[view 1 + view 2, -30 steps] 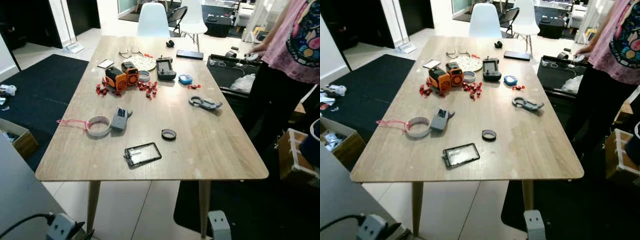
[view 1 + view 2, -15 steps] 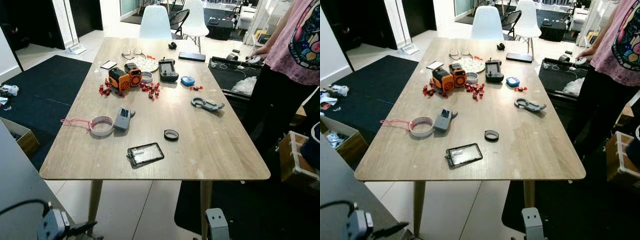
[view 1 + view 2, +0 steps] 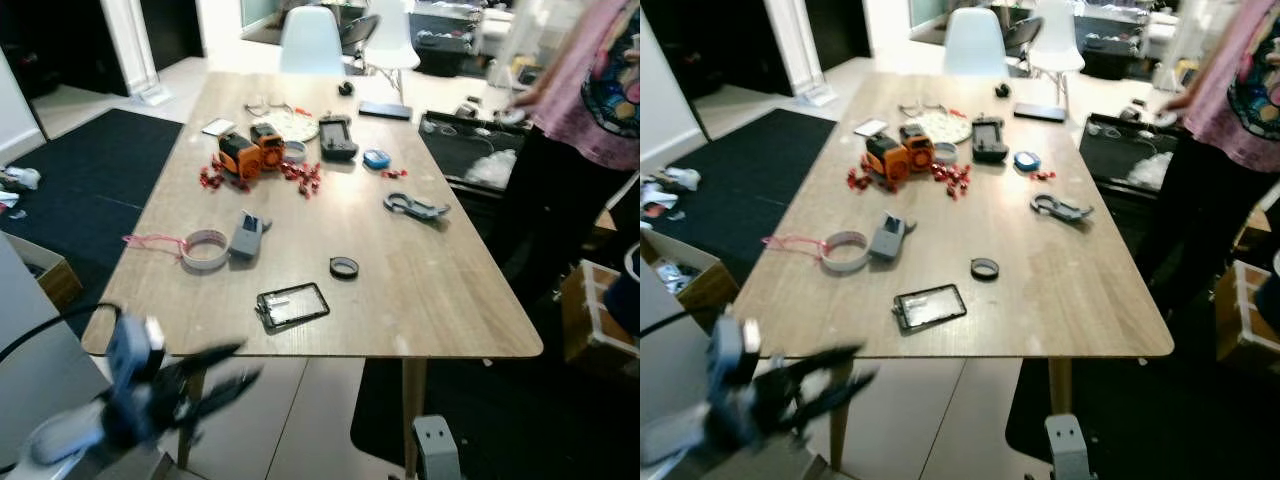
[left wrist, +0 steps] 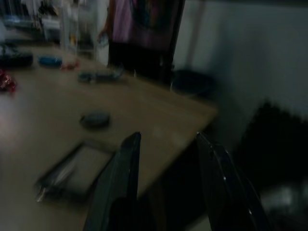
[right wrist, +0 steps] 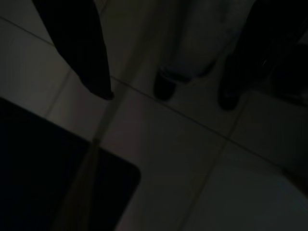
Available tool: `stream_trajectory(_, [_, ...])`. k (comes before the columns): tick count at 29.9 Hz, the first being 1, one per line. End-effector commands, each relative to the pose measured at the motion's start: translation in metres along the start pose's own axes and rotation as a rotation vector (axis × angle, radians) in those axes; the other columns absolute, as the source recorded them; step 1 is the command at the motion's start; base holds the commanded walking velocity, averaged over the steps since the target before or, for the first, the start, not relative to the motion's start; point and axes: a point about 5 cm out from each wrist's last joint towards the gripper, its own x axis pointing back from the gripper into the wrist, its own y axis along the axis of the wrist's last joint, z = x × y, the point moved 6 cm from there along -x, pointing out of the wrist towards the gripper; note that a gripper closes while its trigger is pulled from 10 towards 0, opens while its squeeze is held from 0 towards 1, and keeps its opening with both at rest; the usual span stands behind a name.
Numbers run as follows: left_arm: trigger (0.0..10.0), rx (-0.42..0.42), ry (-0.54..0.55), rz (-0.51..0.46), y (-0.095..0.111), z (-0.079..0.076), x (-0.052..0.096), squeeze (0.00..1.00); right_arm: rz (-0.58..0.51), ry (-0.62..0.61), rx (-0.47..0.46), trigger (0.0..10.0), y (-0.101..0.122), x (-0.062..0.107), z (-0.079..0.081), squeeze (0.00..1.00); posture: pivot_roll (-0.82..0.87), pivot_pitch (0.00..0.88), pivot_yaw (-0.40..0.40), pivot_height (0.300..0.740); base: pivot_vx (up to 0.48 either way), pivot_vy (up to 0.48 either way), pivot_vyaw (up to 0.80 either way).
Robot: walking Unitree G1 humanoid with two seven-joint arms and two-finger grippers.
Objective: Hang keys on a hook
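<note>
A grey key fob [image 3: 244, 236] lies on the left half of the wooden table [image 3: 440, 300], against a white ring [image 3: 205, 249] with a pink cord [image 3: 150, 241]. A grey hook-shaped clip [image 3: 412, 206] rests toward the table's right side. My left gripper [image 3: 225, 368], blurred by motion, is at the front left, a little above and in front of the table's edge. In the left wrist view it [image 4: 168, 137] is open and holds nothing, facing across the tabletop. My right arm [image 3: 435, 445] hangs low; its wrist view is dark, with the fingers [image 5: 91, 62] apart over floor tiles.
A black see-through frame and a black ring [image 3: 343, 267] lie near the front edge. Orange gadgets [image 3: 249, 151], red pieces [image 3: 302, 178], a controller [image 3: 336, 136] and glasses sit farther back. A person in a pink shirt [image 3: 590, 90] stands at the right. A cardboard box [image 3: 45, 280] is on the left.
My left arm has swung up from the bottom left corner toward the table's front edge and is now blurred. The camera has shifted slightly; the things on the table lie as before.
</note>
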Motion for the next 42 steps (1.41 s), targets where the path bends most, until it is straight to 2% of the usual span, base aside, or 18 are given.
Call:
stream_trajectory(1, [10.0,-0.025,0.098,0.075,-0.017,0.009,-0.016,0.00,0.022,-0.002,0.005,10.0,-0.008,0.002,0.000,0.00,0.08,0.059,-0.040,0.740,0.000,0.000,0.00])
stream_trajectory(2, [10.0,-0.078,0.207,0.108,-0.025,0.025,-0.028,0.00,0.023,-0.001,0.006,10.0,-0.008,0.002,0.000,0.00,0.08,0.058,-0.042,0.740,0.000,0.000,0.00])
stream_trajectory(4, [10.0,-0.078,0.207,0.108,-0.025,0.025,-0.028,0.00,0.023,-0.001,0.006,10.0,-0.008,0.002,0.000,0.00,0.08,0.058,-0.042,0.740,0.000,0.000,0.00])
stream_trajectory(5, [10.0,-0.138,0.303,0.146,-0.031,0.040,-0.035,0.00,0.024,0.000,0.006,10.0,-0.008,0.002,0.000,0.00,0.07,0.061,-0.043,0.740,0.000,0.000,0.00])
stream_trajectory(6, [10.0,-0.138,0.303,0.146,-0.031,0.040,-0.035,0.00,0.024,0.000,0.006,10.0,-0.008,0.002,0.000,0.00,0.07,0.061,-0.043,0.740,0.000,0.000,0.00])
stream_trajectory(7, [10.0,-0.178,0.383,0.183,-0.037,0.054,-0.040,0.00,0.024,0.001,0.007,10.0,-0.008,0.001,0.001,0.00,0.07,0.063,-0.038,0.740,0.000,0.000,0.00])
stream_trajectory(9, [10.0,-0.178,0.383,0.183,-0.037,0.054,-0.040,0.00,0.024,0.001,0.007,10.0,-0.008,0.001,0.001,0.00,0.07,0.063,-0.038,0.740,0.000,0.000,0.00])
stream_trajectory(11, [10.0,-0.242,0.456,0.279,-0.053,0.067,-0.044,0.00,0.021,0.001,0.004,10.0,-0.007,0.001,0.002,0.00,0.06,0.064,-0.035,0.740,0.000,0.000,0.00])
stream_trajectory(13, [10.0,-0.256,0.468,0.298,-0.056,0.067,-0.045,0.00,0.021,0.001,0.004,10.0,-0.008,0.001,0.002,0.00,0.06,0.064,-0.035,0.740,0.000,0.000,0.00])
stream_trajectory(17, [10.0,-0.330,0.644,0.348,-0.065,0.084,-0.042,0.00,0.023,0.002,0.006,10.0,-0.009,0.002,0.002,0.00,0.06,0.073,-0.035,0.740,0.000,0.000,0.00])
stream_trajectory(21, [10.0,-0.341,0.691,0.386,-0.072,0.089,-0.040,0.00,0.024,0.003,0.006,10.0,-0.010,0.002,0.003,0.00,0.06,0.075,-0.034,0.740,0.000,0.000,0.00])
stream_trajectory(28, [10.0,-0.377,0.658,0.457,-0.084,0.086,-0.038,0.00,0.026,0.005,0.005,10.0,-0.011,0.002,0.004,0.00,0.06,0.079,-0.034,0.740,0.000,0.000,0.00])
stream_trajectory(29, [10.0,-0.301,0.654,0.449,-0.087,0.083,-0.037,0.00,0.026,0.005,0.005,10.0,-0.011,0.002,0.004,0.00,0.07,0.078,-0.033,0.740,0.000,0.000,0.00])
stream_trajectory(30, [10.0,-0.301,0.654,0.449,-0.087,0.083,-0.037,0.00,0.026,0.005,0.005,10.0,-0.011,0.002,0.004,0.00,0.07,0.078,-0.033,0.740,0.000,0.000,0.00])
stream_trajectory(32, [10.0,-0.247,0.668,0.441,-0.089,0.082,-0.036,0.00,0.025,0.006,0.005,10.0,-0.010,0.002,0.005,0.00,0.07,0.078,-0.035,0.740,0.000,0.000,0.00])
stream_trajectory(42, [10.0,-0.239,0.702,0.462,-0.092,0.086,-0.033,0.00,0.020,0.009,0.008,10.0,-0.007,0.001,0.006,0.00,0.07,0.075,-0.035,0.740,0.000,0.000,0.00])
